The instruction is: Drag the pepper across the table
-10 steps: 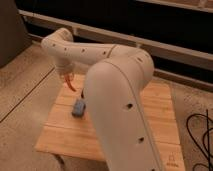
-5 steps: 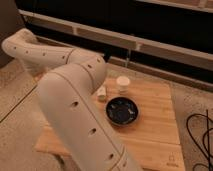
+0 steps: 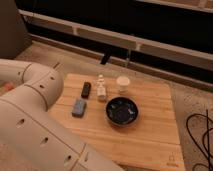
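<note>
Claw out of frame, past the left edge where the arm [image 3: 35,120] runs off; closed, and whether it grips anything cannot be told. The cream arm with small round holes fills the left and bottom-left and covers the near-left corner of the surface [image 3: 150,117].

Pepper: not visible on the bare part of the surface, position cannot be told. There is a faint reddish smudge at the far left edge beside the arm, too unclear to name.

On the light wood planks:
- blue-grey block [image 3: 79,107] just beside the arm, lying flat
- small black oblong object [image 3: 86,89] behind the block, apart from it
- small white bottle-like item [image 3: 101,89] just right of the black one
- pale cup [image 3: 123,83] upright, further right
- dark bowl [image 3: 121,110] in front of the cup, near centre

Small dark logo [image 3: 172,161] at the near-right corner. Black cables [image 3: 200,135] on the speckled floor to the right.
</note>
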Available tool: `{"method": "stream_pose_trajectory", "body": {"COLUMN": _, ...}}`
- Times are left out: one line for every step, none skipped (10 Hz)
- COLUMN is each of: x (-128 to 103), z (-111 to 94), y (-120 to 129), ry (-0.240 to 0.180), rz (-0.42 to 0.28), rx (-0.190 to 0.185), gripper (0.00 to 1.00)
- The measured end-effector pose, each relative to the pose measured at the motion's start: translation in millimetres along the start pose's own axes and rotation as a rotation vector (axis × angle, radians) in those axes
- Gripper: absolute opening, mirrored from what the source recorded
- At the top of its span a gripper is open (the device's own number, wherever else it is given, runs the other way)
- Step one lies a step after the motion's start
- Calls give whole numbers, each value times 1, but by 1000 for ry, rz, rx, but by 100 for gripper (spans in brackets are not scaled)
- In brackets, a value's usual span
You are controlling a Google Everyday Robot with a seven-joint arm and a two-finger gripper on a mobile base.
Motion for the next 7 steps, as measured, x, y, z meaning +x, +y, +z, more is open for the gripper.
{"method": "stream_pose_trajectory", "body": {"x": -16, "z": -3, "y": 45, "ry": 4, "rz": -86, "rx": 13, "gripper": 0}}
{"method": "stream_pose_trajectory", "body": {"x": -21, "z": -4, "y": 64, "ry": 6, "rz": -120, "rx": 17, "gripper": 0}}
{"method": "stream_pose_trajectory", "body": {"x": -24, "z": -5, "y": 74, "ry": 6, "rz": -140, "rx": 21, "gripper": 0}}
{"method": "stream_pose_trajectory", "body": {"x": -24, "z": -4, "y": 72, "ry": 7, "rz": -137, "rx": 21, "gripper": 0}}
{"method": "stream_pose_trajectory", "body": {"x": -24, "z": -4, "y": 71, "ry": 7, "rz": -136, "rx": 21, "gripper": 2}}
{"method": "stream_pose_trajectory", "body": {"x": -24, "z": -4, "y": 73, "ry": 7, "rz": -138, "rx": 21, "gripper": 14}}
{"method": "stream_pose_trajectory", "body": {"x": -24, "z": -4, "y": 73, "ry": 7, "rz": -139, "rx": 21, "gripper": 22}}
